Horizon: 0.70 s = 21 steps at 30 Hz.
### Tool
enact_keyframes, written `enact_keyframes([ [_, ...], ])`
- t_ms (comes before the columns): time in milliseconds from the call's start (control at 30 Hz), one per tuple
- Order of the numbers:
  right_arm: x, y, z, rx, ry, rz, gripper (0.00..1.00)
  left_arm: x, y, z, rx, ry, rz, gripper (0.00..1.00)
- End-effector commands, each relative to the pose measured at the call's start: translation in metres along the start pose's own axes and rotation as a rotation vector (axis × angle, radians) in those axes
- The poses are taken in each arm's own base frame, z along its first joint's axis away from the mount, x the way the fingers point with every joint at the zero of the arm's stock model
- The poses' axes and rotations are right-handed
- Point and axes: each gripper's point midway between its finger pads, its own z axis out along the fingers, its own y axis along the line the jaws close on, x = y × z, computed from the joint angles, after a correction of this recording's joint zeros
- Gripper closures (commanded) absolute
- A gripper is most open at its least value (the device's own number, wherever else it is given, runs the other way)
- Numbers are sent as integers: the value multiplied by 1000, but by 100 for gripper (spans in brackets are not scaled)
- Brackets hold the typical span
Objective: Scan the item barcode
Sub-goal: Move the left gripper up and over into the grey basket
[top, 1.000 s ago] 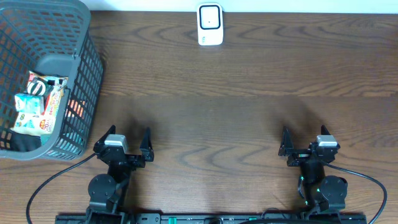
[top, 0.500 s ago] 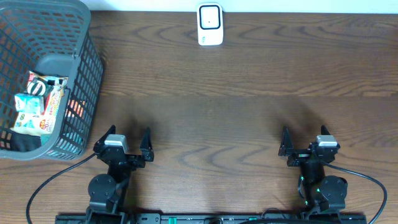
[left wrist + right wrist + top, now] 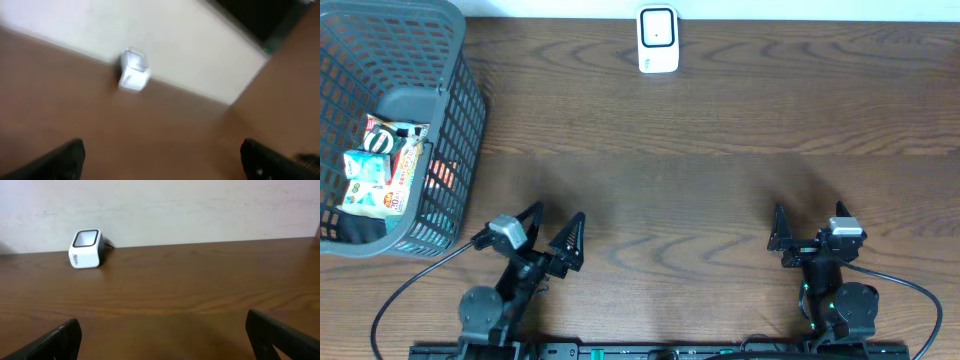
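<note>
White scanner [image 3: 86, 248] at the far edge of the wooden table [image 3: 200, 287], wide-spread right gripper [image 3: 162, 322] below

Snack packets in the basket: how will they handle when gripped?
The snack packets look like thin printed film: probably light and floppy, crumpling under a pinch. The glossy wrap may slip. They lie piled in the basket, so lifting one could drag another.

Dark wood-grain desk [image 3: 720, 150], smooth, faint satin sheen. Grey plastic basket [image 3: 470, 110], open mesh, matt. White scanner [image 3: 658, 42], smooth glossy plastic, dark shiny window. Printed packets [image 3: 382, 170] in glossy film. Black left gripper [image 3: 557, 216] and right gripper [image 3: 808, 212], matt plastic. Off-white wall [image 3: 200, 205], matt, slightly mottled.
</note>
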Motion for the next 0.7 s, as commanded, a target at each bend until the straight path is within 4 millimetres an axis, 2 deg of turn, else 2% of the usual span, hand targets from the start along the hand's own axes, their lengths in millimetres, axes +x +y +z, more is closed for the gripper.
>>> enact_keyframes([
  [0,0,-1,0,1,-1,-12,1,-33,-35,-5,156,-125,32,2],
  [67,0,-1,0,1,-1,-12,1,-61,-51,-13,198,-247,98,2],
  [167,0,-1,0,1,-1,-12,1,-103,-63,-26,181,-391,118,2],
  [333,0,-1,0,1,-1,-12,1,-157,-97,-32,170,-446,228,2],
  [467,0,-1,0,1,0,-12,1,-194,-116,-10,77,-294,369,3],
  [600,0,-1,0,1,-1,-12,1,-214,-105,20,-119,20,449,3],
  [667,0,-1,0,1,-1,-12,1,-220,-109,30,-149,181,446,2],
])
